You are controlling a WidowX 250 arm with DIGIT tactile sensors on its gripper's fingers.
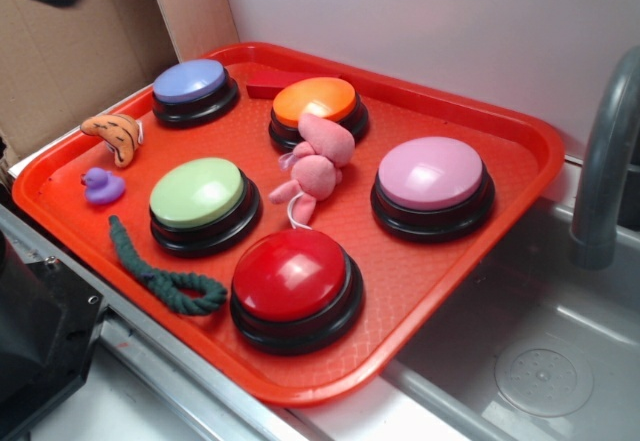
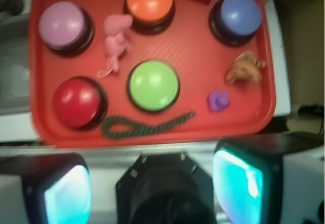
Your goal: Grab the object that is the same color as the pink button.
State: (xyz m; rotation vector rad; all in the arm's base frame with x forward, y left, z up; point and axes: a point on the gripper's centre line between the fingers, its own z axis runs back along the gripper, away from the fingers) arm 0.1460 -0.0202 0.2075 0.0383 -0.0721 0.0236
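- The gripper (image 2: 152, 186) hangs off the near edge of the red tray (image 2: 264, 56), its fingers spread apart and holding nothing.
- The pink plush toy (image 1: 315, 161) lies on the tray, touching the orange button (image 1: 315, 101).
- The pink button (image 1: 432, 173) sits just beside the toy.
- The green rope (image 1: 160, 271) lies near the tray's front rim.

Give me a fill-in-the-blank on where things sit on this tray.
1. The pink plush toy leans against the ___-topped button.
2. The purple duck sits beside the ___-topped button.
3. The green rope lies on the ___ tray.
4. The tray holds ___ buttons.

Missing words: orange; green; red; five.
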